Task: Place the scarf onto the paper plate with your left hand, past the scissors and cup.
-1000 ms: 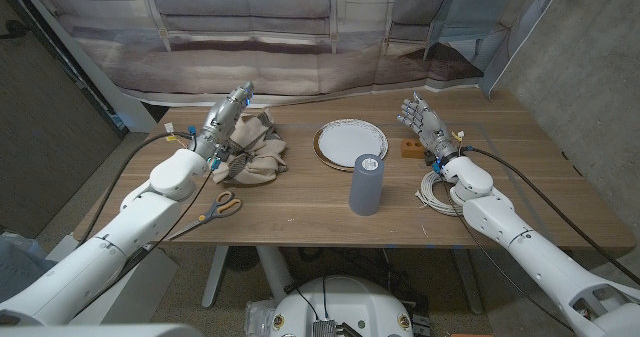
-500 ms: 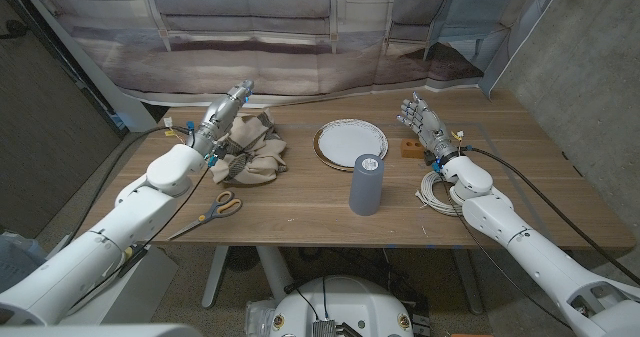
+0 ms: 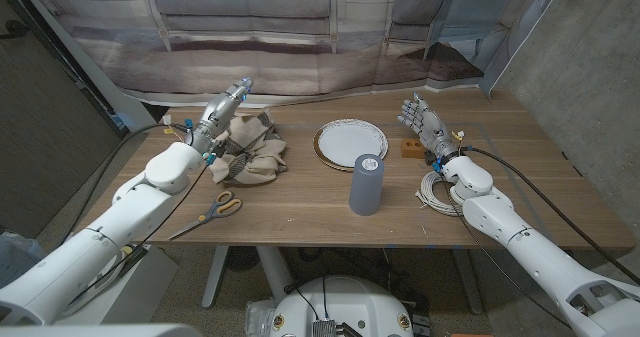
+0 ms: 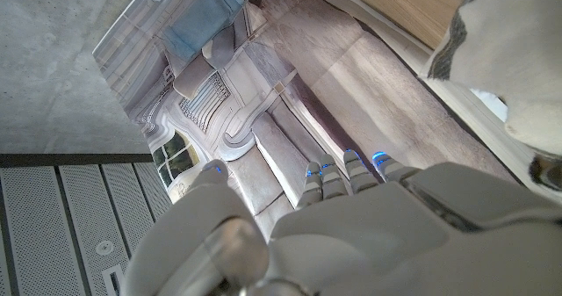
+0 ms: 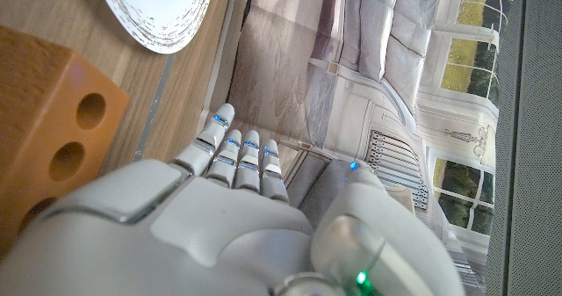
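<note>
I get even, soft indoor light over the table [image 3: 300, 212], with faint shadows and no glare. My head view bends slightly at its edges; both wrist views look a bit blurred up close, perhaps.

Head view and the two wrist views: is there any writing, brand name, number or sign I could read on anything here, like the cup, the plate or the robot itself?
None can be read.
Grey cup: its lid shows a faint mark, too small to read.
Paper plate: only a patterned rim, no words.
Scissors, scarf, wooden block: no text visible.
Left hand and right hand: no legible label.
</note>
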`<state>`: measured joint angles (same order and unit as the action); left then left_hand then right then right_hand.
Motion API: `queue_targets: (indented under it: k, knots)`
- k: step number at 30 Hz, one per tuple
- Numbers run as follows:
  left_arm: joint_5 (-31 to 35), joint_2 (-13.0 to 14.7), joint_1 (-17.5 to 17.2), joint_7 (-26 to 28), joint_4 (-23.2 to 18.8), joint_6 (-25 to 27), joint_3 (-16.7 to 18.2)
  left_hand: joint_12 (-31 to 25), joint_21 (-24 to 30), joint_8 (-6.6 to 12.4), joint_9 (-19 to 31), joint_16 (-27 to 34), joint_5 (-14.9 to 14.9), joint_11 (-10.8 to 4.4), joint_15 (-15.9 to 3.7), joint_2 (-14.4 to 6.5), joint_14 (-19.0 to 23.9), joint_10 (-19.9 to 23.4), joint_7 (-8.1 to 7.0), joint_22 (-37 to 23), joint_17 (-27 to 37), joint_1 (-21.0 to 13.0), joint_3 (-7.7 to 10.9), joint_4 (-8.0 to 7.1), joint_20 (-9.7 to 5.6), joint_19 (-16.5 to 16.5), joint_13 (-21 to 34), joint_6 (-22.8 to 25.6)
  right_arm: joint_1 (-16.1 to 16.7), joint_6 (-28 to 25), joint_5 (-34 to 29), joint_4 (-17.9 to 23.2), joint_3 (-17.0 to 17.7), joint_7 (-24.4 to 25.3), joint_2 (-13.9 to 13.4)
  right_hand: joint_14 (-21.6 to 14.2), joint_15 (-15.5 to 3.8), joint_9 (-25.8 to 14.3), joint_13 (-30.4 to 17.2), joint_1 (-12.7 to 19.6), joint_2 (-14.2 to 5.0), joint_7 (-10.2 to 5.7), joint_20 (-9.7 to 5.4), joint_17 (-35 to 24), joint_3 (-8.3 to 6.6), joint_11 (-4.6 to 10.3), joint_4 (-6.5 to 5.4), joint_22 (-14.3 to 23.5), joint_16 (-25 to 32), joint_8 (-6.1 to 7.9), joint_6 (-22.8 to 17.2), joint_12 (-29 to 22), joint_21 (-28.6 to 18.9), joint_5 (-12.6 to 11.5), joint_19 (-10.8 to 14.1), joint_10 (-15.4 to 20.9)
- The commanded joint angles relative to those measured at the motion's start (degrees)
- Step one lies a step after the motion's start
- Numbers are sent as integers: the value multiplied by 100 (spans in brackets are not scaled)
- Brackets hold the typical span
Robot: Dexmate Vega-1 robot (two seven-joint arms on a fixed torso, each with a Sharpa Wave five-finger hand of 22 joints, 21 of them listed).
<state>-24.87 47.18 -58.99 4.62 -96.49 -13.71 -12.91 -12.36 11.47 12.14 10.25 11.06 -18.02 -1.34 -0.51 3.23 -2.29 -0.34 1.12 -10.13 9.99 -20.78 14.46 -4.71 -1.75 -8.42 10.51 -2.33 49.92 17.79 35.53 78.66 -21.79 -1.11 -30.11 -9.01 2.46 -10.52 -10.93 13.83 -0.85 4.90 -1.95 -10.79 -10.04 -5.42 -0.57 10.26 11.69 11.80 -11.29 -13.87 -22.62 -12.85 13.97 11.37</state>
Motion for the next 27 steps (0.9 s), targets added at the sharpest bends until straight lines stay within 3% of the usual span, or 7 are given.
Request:
queue_targets:
  k: [1, 9, 27]
  knots:
    - [149, 51, -140, 186, 12, -117, 143, 10, 1, -16, 33, 2, -37, -41, -14, 7, 18, -5, -29, -16, 25, -76, 5, 15, -19, -42, 14, 27, -32, -71, -69, 73, -18, 64, -28, -60, 28, -30, -16, 7, -70, 8, -11, -12, -24, -21, 39, 12, -24, -11, -50, 3, 17, 7, 57, 58]
    - [253, 11, -128, 208, 63, -212, 126, 9, 5, -18, 34, 1, -43, -40, -21, 1, 32, 17, -28, -16, 25, -91, -1, 21, -20, -30, 14, 44, -97, -87, -59, 27, -25, 8, -30, -69, 27, -30, -16, 6, -73, -1, -13, -12, -21, -19, 42, 12, -24, -10, -64, 3, 29, 10, 66, 69]
    - [823, 218, -81, 694, -321, 558, 103, 13, 14, -12, 35, 2, -64, -61, -31, -13, 79, 60, -39, -12, 25, -135, -13, 39, -48, 18, 15, 117, -258, -65, -66, -219, -77, -119, 33, -89, 12, -31, -17, 1, -73, -9, -10, -13, -13, -4, 47, 13, -22, -13, -75, 4, 51, 14, 83, 84]
